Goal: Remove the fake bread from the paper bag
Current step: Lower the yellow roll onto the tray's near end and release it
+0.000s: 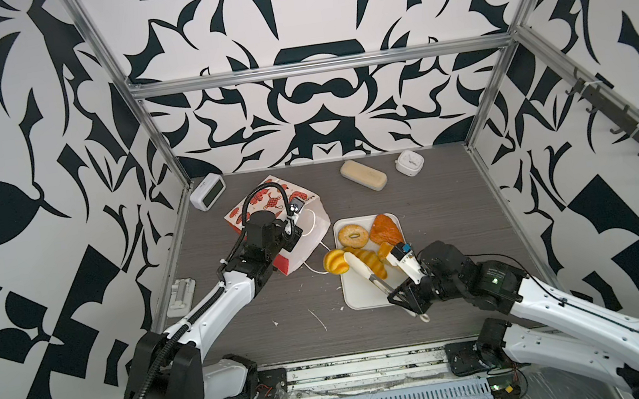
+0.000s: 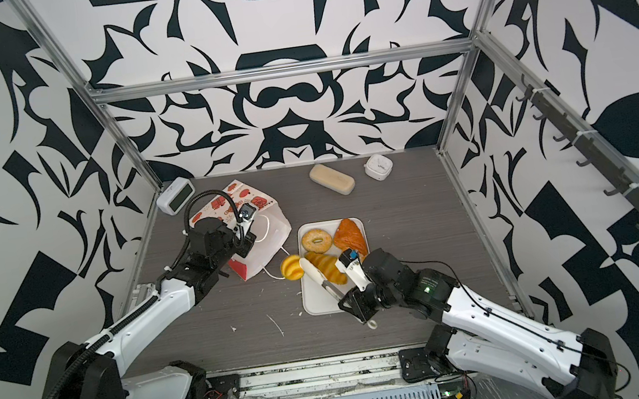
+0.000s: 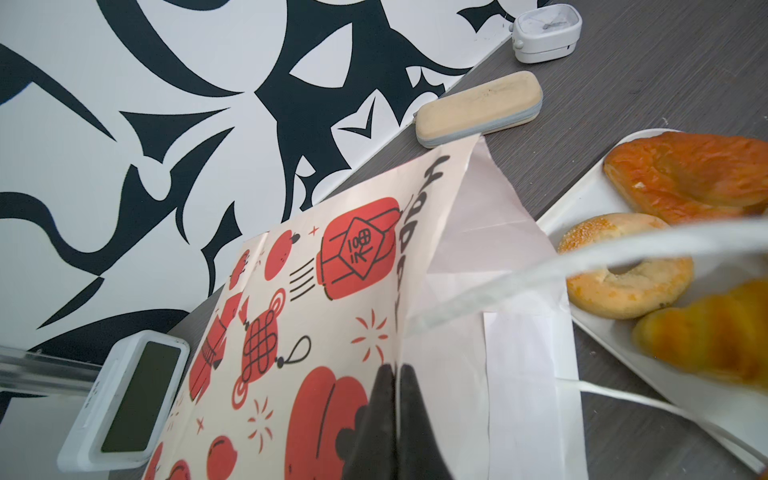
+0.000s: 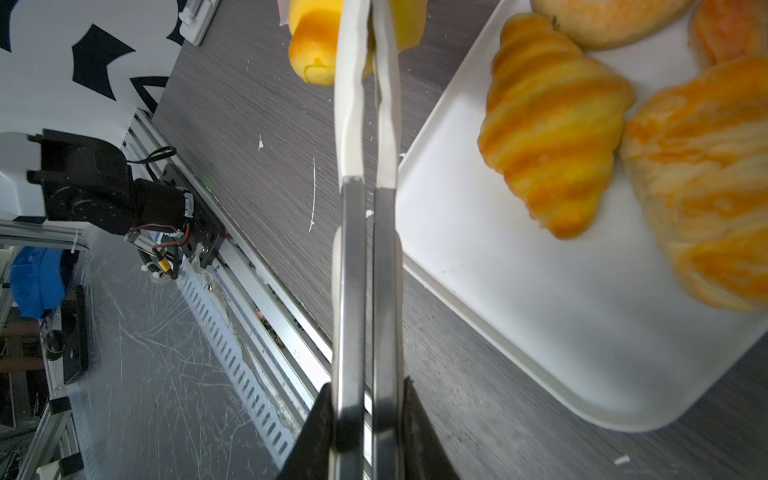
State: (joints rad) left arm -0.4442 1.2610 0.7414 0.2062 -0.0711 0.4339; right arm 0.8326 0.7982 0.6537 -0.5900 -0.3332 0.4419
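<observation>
Clamping a pair of tongs (image 1: 374,281), the right gripper (image 1: 397,298) is closed hard on the metal handles. The tongs' long axis runs straight out from it toward the paper bag (image 1: 314,220).

The braided twist (image 1: 334,261) sits right at the white tong tips, at the far end from the gripper. It's just off the tray (image 1: 364,297) edge, on the bag side. In the right wrist view the tips look nearly together across it; can't tell if it's truly pinched or just lying under them.

My read: next move is a short hop sideways, twist onto tray. The right arm is far nearer. The left gripper (image 3: 395,424) is closed too, pinching the bag's wall near the mouth. The bag lies on its side w/ its mouth facing the tong tips.

Count:
- Fake bread, 5 pcs: 1 twist at the tips, 4 on the tray.
- On the tray: 1 bagel (image 1: 353,236), 1 triangular puff (image 1: 385,230), 1 striped croissant (image 4: 552,124) beside the tong blades, and a squarish flaky pastry touching it.
- 1 bag, 1 tray, 1 tongs.
</observation>
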